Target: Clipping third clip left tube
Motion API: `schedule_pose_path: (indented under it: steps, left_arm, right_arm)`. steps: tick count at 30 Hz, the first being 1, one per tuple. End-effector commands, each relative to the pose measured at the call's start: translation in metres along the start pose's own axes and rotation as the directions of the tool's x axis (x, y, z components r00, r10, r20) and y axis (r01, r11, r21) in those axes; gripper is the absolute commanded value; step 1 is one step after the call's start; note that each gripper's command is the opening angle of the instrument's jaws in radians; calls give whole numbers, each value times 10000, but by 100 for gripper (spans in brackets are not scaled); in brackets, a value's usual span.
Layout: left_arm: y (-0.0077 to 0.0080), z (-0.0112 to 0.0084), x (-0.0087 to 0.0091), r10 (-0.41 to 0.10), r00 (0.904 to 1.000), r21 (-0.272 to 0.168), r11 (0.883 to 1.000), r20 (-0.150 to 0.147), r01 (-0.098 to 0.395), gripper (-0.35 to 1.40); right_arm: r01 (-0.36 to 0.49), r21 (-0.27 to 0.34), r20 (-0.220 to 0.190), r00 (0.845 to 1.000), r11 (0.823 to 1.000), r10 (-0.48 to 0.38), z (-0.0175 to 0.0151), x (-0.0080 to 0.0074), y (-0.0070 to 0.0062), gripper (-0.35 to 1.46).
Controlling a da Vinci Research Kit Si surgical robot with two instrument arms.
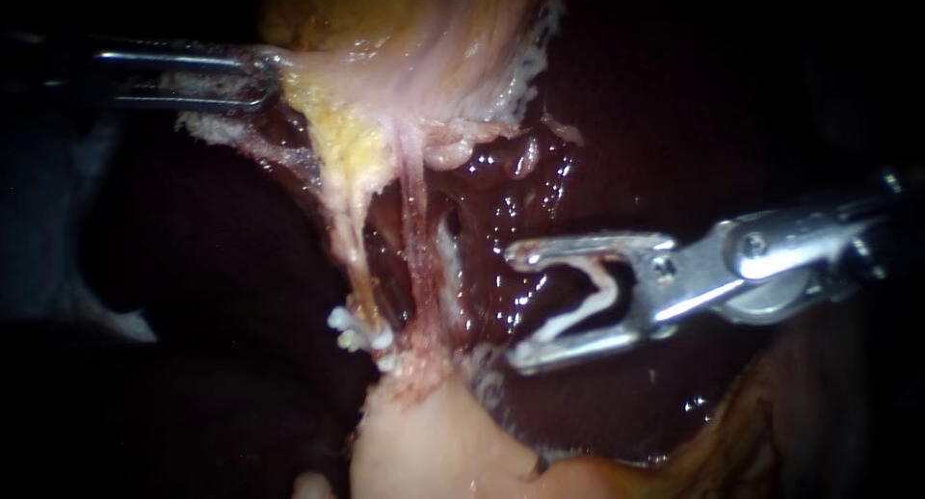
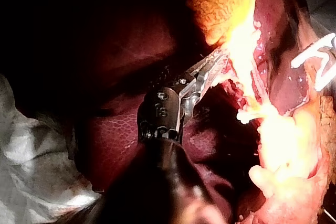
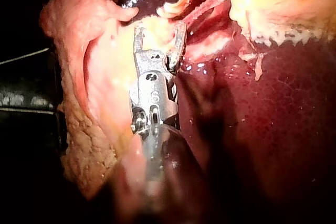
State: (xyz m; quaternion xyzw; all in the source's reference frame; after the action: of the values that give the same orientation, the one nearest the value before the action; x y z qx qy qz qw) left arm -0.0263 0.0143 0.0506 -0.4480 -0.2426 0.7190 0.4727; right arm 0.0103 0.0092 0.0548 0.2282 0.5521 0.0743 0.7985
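Your right instrument (image 1: pixel 514 306) sits nearest, claw spread wide and holding a loaded clip (image 1: pixel 595 295) that touches both halves, out over the dark liver (image 1: pixel 617 104). It is well apart from the left tube (image 1: pixel 349 239), which is stretched taut and runs downward left of centre, beside a second strand. Placed clips (image 1: pixel 349 333) show white on the tube's lower end. Your left instrument (image 1: pixel 270 80) has its claw clamped narrow on pale tissue (image 1: pixel 424 37) above the tube.
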Motion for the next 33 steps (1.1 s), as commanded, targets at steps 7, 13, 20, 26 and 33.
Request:
schedule_pose_path:
  steps: [7, 13, 20, 26, 33]
  left_arm:
    - [5, 3, -2, -15, 10000, 46, 10000, -20, 15, -35]
    - [7, 4, -3, -18, 10000, 58, 10000, -26, 18, -35]
    - [7, 4, -3, -16, 10000, 62, 10000, -29, 16, -35]
    - [7, 5, -4, -14, 10000, 67, 10000, -32, 14, -35]
    - [6, 6, -4, -11, 10000, 74, 10000, -36, 11, -35]
  right_arm:
    - [-284, -36, -15, 9996, 9996, 284, 50, -10, 12, 50]
    - [-331, -108, 16, 9995, 9994, 331, 77, -28, 28, 50]
    - [-466, -161, 27, 9989, 9988, 466, 79, -46, 48, 50]
    - [-703, -17, -68, 9975, 9975, 703, 80, -53, 62, 49]
    - [-954, 693, -854, 9912, 9930, 1012, 92, -49, 69, 48]
